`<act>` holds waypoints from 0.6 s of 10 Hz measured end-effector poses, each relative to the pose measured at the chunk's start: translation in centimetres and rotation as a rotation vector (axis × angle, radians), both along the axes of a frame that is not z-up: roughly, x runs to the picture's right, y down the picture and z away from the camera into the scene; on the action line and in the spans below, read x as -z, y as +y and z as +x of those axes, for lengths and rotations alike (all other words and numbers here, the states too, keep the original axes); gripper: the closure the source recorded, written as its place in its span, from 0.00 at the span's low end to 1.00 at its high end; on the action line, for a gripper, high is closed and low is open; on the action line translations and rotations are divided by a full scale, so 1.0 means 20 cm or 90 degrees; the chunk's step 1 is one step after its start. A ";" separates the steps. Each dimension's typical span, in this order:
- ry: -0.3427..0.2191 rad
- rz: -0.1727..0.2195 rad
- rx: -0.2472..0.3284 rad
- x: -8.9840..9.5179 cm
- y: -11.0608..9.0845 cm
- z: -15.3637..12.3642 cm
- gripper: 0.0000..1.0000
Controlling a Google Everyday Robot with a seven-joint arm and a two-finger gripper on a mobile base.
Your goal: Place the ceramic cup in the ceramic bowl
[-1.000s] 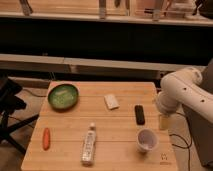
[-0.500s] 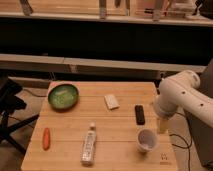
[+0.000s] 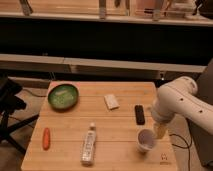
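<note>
- Gripper (image 3: 160, 131) hangs low by the counter's (image 3: 120, 127) right edge, just right of the cup (image 3: 146, 139); whether it is open or closed cannot be told.
- Cup stands upright near the front-right corner.
- Bowl (image 3: 63, 96) sits near the back-left corner.

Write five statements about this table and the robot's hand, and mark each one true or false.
1. The ceramic cup sits inside the ceramic bowl. False: it stands on the table near the front right corner, well apart from the bowl.
2. The hand is close beside the cup, on its right in the picture. True.
3. The white bottle stands upright. False: it lies on its side.
4. An orange object lies near the table's left edge. True.
5. The bowl is at the far left of the table. True.
</note>
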State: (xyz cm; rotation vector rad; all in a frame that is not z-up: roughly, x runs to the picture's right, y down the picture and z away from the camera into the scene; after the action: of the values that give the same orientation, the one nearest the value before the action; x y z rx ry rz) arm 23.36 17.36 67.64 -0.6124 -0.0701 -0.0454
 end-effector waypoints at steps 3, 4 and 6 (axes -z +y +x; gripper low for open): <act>-0.014 -0.004 0.008 0.00 0.04 -0.05 0.20; -0.018 -0.006 0.009 0.00 0.06 -0.06 0.20; -0.022 -0.008 0.009 -0.02 0.07 -0.07 0.20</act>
State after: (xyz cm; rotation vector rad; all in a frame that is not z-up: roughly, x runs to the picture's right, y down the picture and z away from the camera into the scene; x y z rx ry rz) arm 21.96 18.81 67.94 -0.6241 -0.0995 -0.0696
